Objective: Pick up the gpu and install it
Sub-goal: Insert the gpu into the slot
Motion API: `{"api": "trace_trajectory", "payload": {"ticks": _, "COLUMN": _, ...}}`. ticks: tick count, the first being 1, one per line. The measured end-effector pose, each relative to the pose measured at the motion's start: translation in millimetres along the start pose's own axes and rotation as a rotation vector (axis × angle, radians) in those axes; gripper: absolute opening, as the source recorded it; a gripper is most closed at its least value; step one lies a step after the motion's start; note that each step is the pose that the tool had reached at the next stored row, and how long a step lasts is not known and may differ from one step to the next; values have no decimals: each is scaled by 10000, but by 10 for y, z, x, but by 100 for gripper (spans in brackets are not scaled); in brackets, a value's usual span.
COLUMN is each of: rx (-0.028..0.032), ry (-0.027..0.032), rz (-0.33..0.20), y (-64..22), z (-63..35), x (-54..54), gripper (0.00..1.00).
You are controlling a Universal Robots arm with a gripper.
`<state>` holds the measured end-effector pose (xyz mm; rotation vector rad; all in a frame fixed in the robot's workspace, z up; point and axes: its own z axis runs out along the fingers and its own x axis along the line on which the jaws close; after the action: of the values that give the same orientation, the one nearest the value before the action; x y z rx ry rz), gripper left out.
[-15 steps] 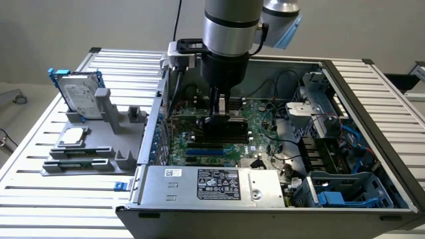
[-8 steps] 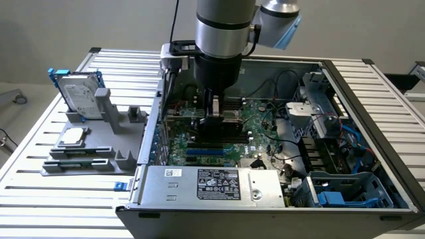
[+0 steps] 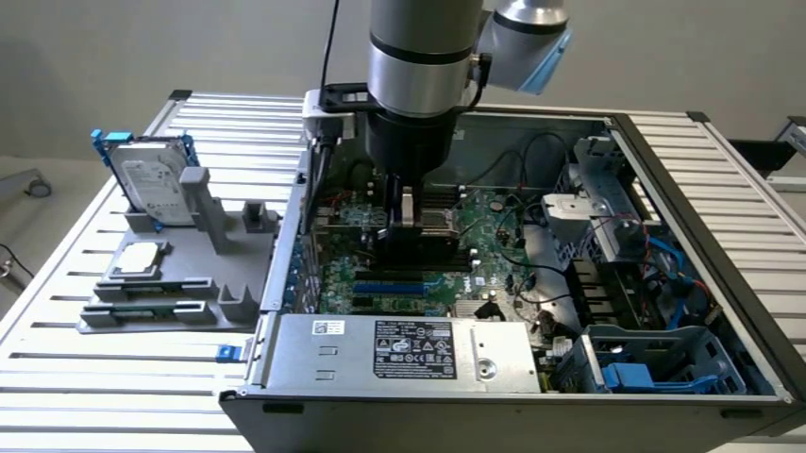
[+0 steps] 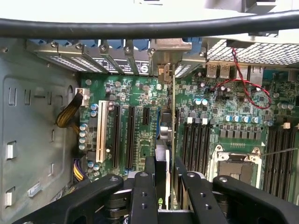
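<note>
**A:** Where does the card sit?

**B:** The grey plastic parts rack [image 3: 189,283] lies well apart from the black two-fingered pincer [image 4: 163,179]. The pincer is clamped on the gpu [image 4: 163,161], a thin card with a black cooler and dark green board. It is held edge-on inside the open dark metal computer case [image 3: 504,427].

**A:** How to do it well?

**B:** Keep the card upright and its silver end bracket [image 4: 169,58], beyond the fingertips, square to the rear opening. Press straight down onto the blue slot [image 4: 162,126] beneath. I can't tell whether it is seated.

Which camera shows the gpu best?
The wrist view: the gpu stands edge-on among the motherboard slots, clamped by the gripper. The exterior view shows it as a dark shape below the gripper, partly hidden.
</note>
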<state>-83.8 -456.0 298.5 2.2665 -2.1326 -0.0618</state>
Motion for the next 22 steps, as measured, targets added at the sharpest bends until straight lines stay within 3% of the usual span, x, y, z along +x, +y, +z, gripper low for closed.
{"api": "trace_trajectory", "payload": {"ticks": 8, "rx": 12, "ry": 1, "rz": -3, "y": 3, "z": 7, "x": 43, "gripper": 27}}
{"api": "trace_trajectory", "payload": {"ticks": 12, "rx": 48, "ry": 2, "rz": 17, "y": 2, "z": 12, "x": 46, "gripper": 27}}
{"api": "trace_trajectory", "payload": {"ticks": 17, "rx": 93, "ry": -13, "rz": 365, "y": 2, "z": 32, "x": 46, "gripper": 27}}
{"api": "trace_trajectory", "payload": {"ticks": 22, "rx": 96, "ry": -13, "rz": 390, "y": 4, "z": 47, "x": 46, "gripper": 27}}
